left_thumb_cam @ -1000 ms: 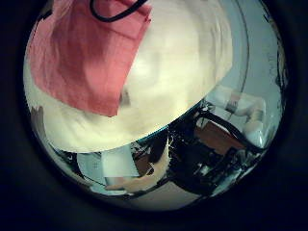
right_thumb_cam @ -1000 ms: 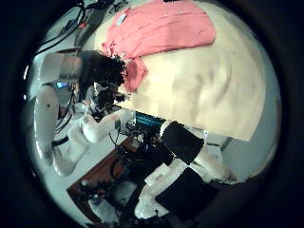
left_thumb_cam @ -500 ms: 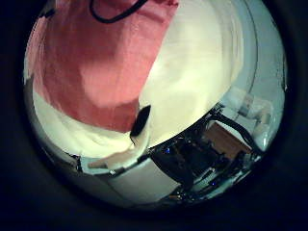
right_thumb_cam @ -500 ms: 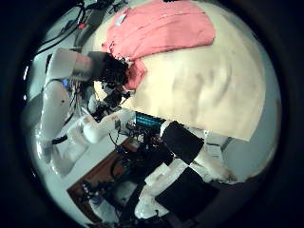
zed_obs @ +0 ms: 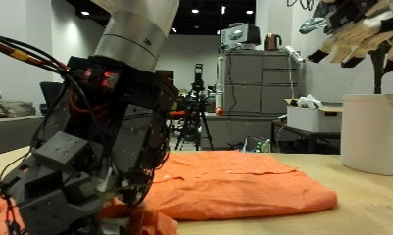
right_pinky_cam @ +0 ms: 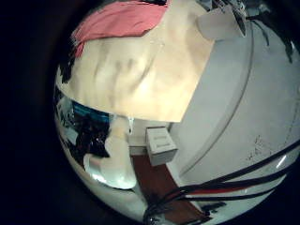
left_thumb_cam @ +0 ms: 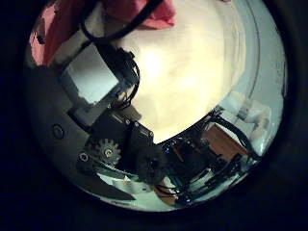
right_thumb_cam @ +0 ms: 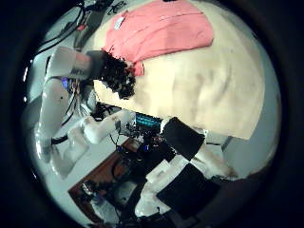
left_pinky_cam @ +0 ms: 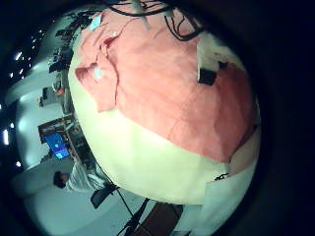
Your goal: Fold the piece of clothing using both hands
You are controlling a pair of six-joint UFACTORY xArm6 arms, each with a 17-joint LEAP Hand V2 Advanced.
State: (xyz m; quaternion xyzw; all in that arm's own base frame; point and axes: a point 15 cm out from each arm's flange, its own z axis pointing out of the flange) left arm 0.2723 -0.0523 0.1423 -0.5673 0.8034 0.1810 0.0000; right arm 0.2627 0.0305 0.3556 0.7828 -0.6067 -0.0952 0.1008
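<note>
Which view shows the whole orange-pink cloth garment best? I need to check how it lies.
The left little finger side palm view: the orange-pink cloth garment fills it, spread on the pale table. The right thumb side view shows it smaller, the outside view edge-on behind the left hand, and the other views only parts.

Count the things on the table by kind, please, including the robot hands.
Orange-pink cloth garment, spread on the beige table: 1
Black and white robot hands: 2, the left hand down at the garment's edge, the right hand raised
White cylindrical container: 1
Total: 4
</note>
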